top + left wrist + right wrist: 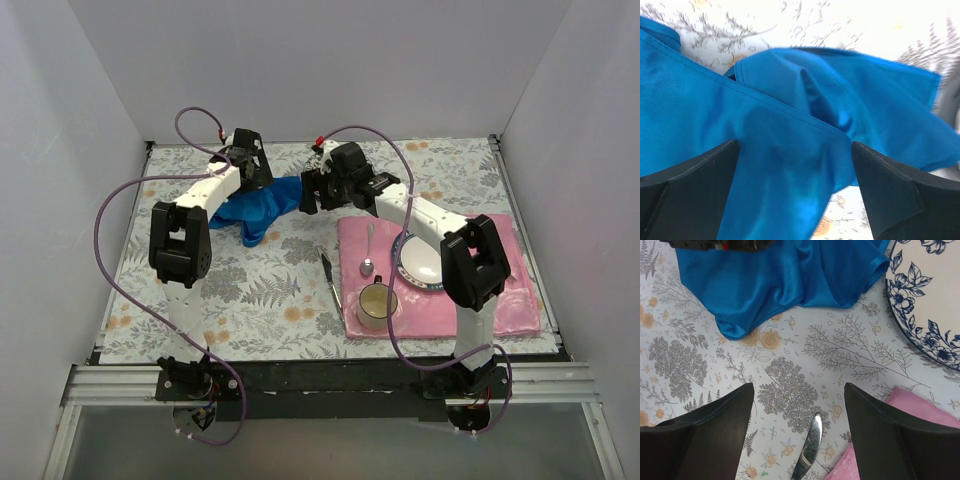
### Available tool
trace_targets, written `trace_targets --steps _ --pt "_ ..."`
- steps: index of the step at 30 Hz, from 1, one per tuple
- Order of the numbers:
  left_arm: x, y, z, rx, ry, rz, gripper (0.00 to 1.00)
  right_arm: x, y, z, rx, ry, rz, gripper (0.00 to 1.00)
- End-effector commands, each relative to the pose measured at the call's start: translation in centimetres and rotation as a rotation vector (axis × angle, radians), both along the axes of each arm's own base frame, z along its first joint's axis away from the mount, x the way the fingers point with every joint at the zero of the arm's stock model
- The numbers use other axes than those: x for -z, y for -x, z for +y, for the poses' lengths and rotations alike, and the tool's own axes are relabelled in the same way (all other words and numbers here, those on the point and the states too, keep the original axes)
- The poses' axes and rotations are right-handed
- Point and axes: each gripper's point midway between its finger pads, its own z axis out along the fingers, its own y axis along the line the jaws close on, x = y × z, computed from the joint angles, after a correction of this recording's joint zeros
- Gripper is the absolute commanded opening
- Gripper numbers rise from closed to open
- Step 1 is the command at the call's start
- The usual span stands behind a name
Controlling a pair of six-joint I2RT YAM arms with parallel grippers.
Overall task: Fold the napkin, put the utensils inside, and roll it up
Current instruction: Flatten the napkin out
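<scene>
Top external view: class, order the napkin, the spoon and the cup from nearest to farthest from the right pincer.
1. Napkin: just left of the right pincer, at the far side of the table.
2. Spoon: on the left part of the pink placemat.
3. Cup: at the placemat's near left corner.

Napkin (252, 208) plain blue — placemat (500, 300) pink (plate (912, 315) blue-flowered).
</scene>
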Motion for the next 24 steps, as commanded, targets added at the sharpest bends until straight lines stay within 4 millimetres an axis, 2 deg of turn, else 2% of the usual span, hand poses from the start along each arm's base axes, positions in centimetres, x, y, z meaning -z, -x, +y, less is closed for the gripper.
trace_targets --steps 1,4,5,7,8,9,11,12,13,14,15,16,17,18,19,21,22,23,24 --pt "0.0 0.5 1.0 -0.013 -0.056 0.037 0.93 -2.7 -1.0 2.5 -0.034 -0.097 -0.041 0.8" --pt "-0.5 0.6 1.3 -0.014 -0.072 0.025 0.8 -2.2 -1.1 2.9 -0.041 -0.101 -0.032 0.8" --pt "-1.0 0.7 1.4 -0.015 -0.075 0.016 0.7 -2.0 -1.2 3.1 -0.041 -0.1 -0.029 0.8" --pt "-1.8 0.9 1.5 -0.017 -0.07 -0.002 0.6 -1.5 -1.0 3.3 -0.052 -0.1 -0.019 0.79" --pt "-1.7 1.4 1.5 -0.017 -0.071 0.002 0.51 -1.1 -0.9 3.4 -0.055 -0.097 -0.011 0.79" --pt "-3.3 1.7 1.6 -0.02 -0.061 -0.029 0.37 -0.8 -0.8 3.4 -0.058 -0.095 -0.002 0.78" --pt "-3.8 2.8 1.6 -0.023 -0.037 -0.043 0.23 -0.3 -0.5 3.6 -0.069 -0.093 0.01 0.77" --pt "-5.4 3.3 1.5 -0.022 -0.017 -0.078 0.09 -0.3 -0.6 3.6 -0.071 -0.095 0.01 0.76" --pt "-6.0 3.7 1.5 -0.027 -0.006 -0.091 0.0 -0.2 -0.5 3.7 -0.075 -0.095 0.013 0.76" --pt "-6.4 4.3 1.5 -0.046 0.014 -0.094 0.0 -0.1 -0.3 3.9 -0.088 -0.099 0.02 0.75" --pt "-5.9 5.3 1.7 -0.059 0.018 -0.075 0.0 -0.2 -0.3 4.0 -0.094 -0.102 0.021 0.75" --pt "-7.5 6.5 2.0 -0.078 0.037 -0.096 0.0 -0.4 -0.3 4.1 -0.098 -0.106 0.018 0.74" --pt "-7.5 7.5 2.1 -0.115 0.066 -0.09 0.0 -0.2 -0.1 4.2 -0.108 -0.107 0.026 0.74" --pt "-6.5 9.4 2.5 -0.134 0.071 -0.059 0.0 -0.2 -0.1 4.3 -0.113 -0.11 0.027 0.73" --pt "-8.0 11.3 2.9 -0.143 0.086 -0.085 0.0 -0.3 0.0 4.3 -0.117 -0.11 0.026 0.73" --pt "-8.8 13.9 4.1 -0.207 0.088 -0.104 0.0 0.2 0.4 4.6 -0.138 -0.112 0.037 0.73" --pt "-7.4 16.3 4.8 -0.225 0.072 -0.054 0.0 0.4 0.6 4.8 -0.149 -0.113 0.039 0.73" --pt "-9.6 17.9 4.7 -0.216 0.129 -0.112 0.0 0.5 1.0 5.1 -0.178 -0.116 0.041 0.73" --pt "-9.4 19.1 4.6 -0.216 0.157 -0.112 0.0 0.7 1.2 5.2 -0.189 -0.115 0.047 0.73"
